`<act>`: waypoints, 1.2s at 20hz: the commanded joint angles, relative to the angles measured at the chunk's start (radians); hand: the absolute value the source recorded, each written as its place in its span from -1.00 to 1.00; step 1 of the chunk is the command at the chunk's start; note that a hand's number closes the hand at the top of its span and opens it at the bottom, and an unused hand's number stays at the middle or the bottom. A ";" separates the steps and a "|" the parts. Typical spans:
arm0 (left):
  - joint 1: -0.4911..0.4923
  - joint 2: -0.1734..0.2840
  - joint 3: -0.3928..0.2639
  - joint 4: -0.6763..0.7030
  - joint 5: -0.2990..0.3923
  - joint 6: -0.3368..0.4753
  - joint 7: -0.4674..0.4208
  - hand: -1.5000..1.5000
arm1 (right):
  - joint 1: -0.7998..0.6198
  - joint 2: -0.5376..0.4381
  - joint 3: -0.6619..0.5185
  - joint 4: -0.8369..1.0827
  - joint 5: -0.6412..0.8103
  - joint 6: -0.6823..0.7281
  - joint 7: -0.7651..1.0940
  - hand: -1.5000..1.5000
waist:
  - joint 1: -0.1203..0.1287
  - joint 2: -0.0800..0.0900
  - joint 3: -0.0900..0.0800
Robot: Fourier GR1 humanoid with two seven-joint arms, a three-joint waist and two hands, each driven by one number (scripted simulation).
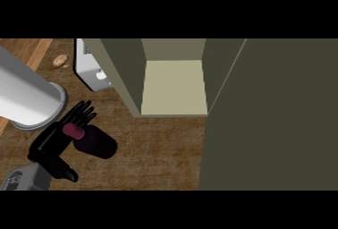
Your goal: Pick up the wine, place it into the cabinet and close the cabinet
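1. one wine bottle (94, 140) stands upright on the wooden counter (158, 152), at the lower left of the head view. its reddish neck end shows up and left in the view, its dark body down and right, so the long axis looks diagonal from above.
2. my left hand (58, 138) sits just off the bottle's left side. the fingers reach up past the neck, fairly straight and close together, not curled round the glass; the thumb trails low, near the forearm.
3. my right hand shows nowhere, so the left is the only hand near the bottle.
4. the open cabinet (173, 87) stands up and right of the bottle, its pale shelf bare, its door (271, 116) swung wide at the right.
5. a white cylinder (30, 98) stands just above the hand.
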 commanded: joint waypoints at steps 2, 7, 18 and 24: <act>-0.062 -0.014 -0.022 0.131 -0.083 0.000 -0.128 -1.00 | 0.070 0.015 -0.005 -0.130 -0.076 0.012 0.013 -1.00 | -0.004 0.001 0.000; -0.037 0.011 -0.030 0.161 -0.097 -0.014 -0.166 -1.00 | 0.064 0.030 0.035 -0.140 -0.041 0.000 0.041 -1.00 | 0.000 0.000 0.000; -0.108 -0.010 -0.086 0.338 -0.174 0.034 -0.292 -1.00 | -0.004 0.013 0.010 -0.106 -0.042 -0.004 0.056 -1.00 | -0.001 0.001 0.000; -0.075 -0.011 -0.107 0.301 -0.152 0.009 -0.310 -1.00 | -0.037 0.030 0.019 -0.083 -0.011 -0.020 0.066 -1.00 | 0.005 0.000 0.000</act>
